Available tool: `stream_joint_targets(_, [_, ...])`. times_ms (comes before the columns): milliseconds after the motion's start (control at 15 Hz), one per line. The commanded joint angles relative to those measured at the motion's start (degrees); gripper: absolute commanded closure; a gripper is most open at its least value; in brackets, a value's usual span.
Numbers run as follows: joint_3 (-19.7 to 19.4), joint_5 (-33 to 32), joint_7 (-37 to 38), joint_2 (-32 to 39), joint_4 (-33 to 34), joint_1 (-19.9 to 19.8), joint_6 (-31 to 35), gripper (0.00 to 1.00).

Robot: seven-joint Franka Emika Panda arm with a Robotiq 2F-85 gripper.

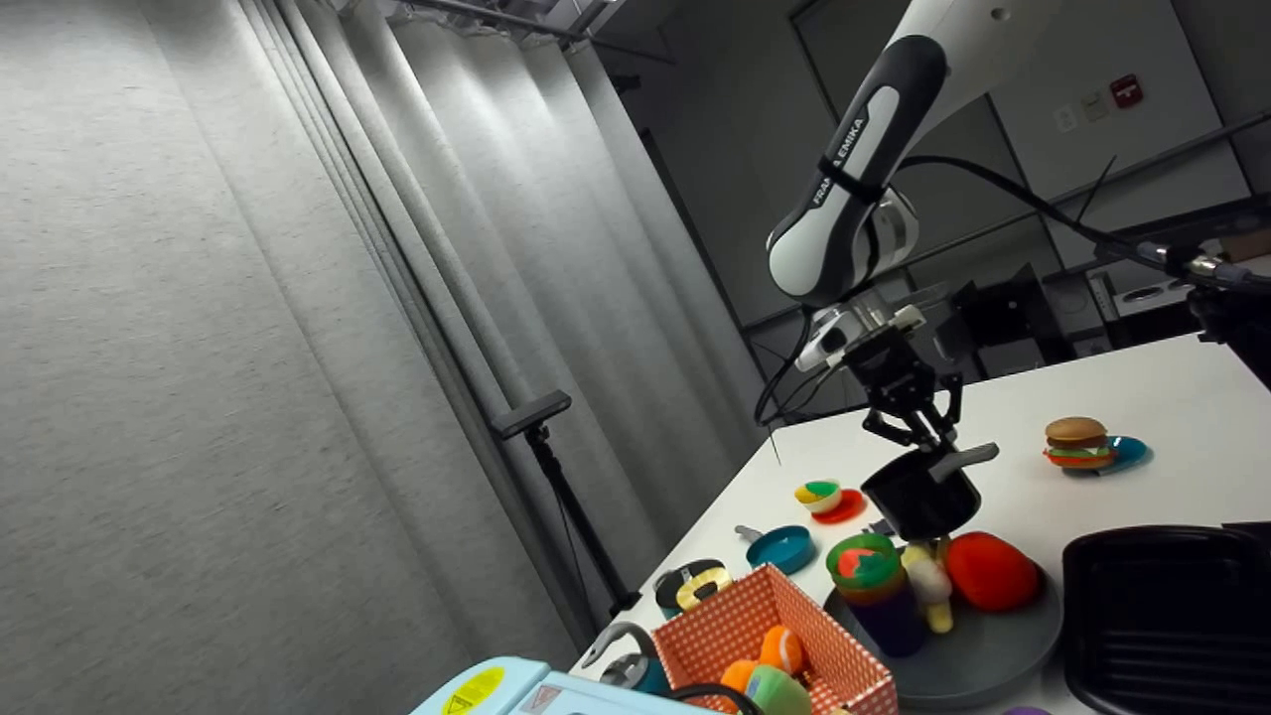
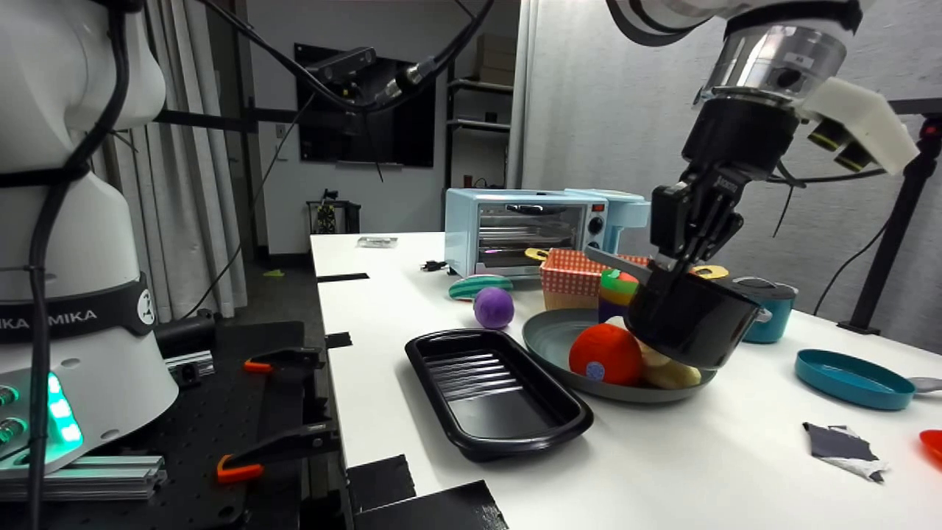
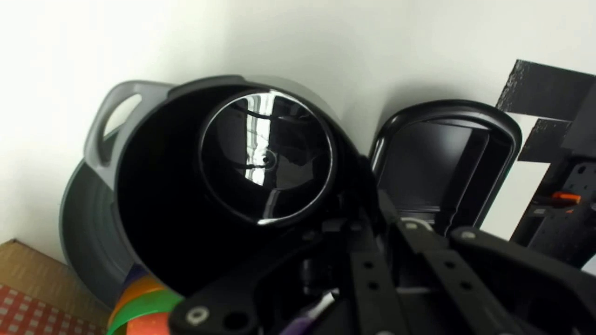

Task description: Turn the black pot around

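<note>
Pot (image 2: 692,322), black and two-handled, hangs above the edge of the grey plate (image 2: 552,333), tilted, mouth upward; the pincer (image 1: 935,443) is clenched on its rim, close by a grey handle (image 1: 965,460), though I cannot tell whether that handle itself lies between the fingers. Its long axis runs handle to handle; the pincer sits at one end, and the far handle (image 3: 101,126) points away from it, to the upper left of the wrist view; the turn hinges on this, I judge, since a twist of the wrist from an end grip would swing the far handle wide. Stacked cups (image 1: 887,608) stand upright on the plate near the pot, a red round toy (image 2: 607,355) beside them; whether the base touches the pale food (image 2: 673,375) beneath is unclear, so a small lift first seems prudent. Farther out on the white tabletop (image 2: 662,471), a ridged black tray (image 2: 500,405) lies just beside the plate; a checked basket (image 1: 725,621) stands near the cups; a teal pan (image 2: 854,377) rests apart.
</note>
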Motion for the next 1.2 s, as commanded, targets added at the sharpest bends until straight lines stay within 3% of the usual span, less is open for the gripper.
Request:
stream_joint_targets(0, [-2.4, -3.0, -0.4, 1.2, 2.4, 0.5, 4.0, 0.98])
stream_joint_targets(533, [-5.5, -4.0, 1.3, 1.9, 0.3, -0.6, 14.0, 0.98])
stream_joint_targets(1133, [-5.4, -3.1, 3.5, 5.1, -1.5, -1.5, 19.9, 0.98])
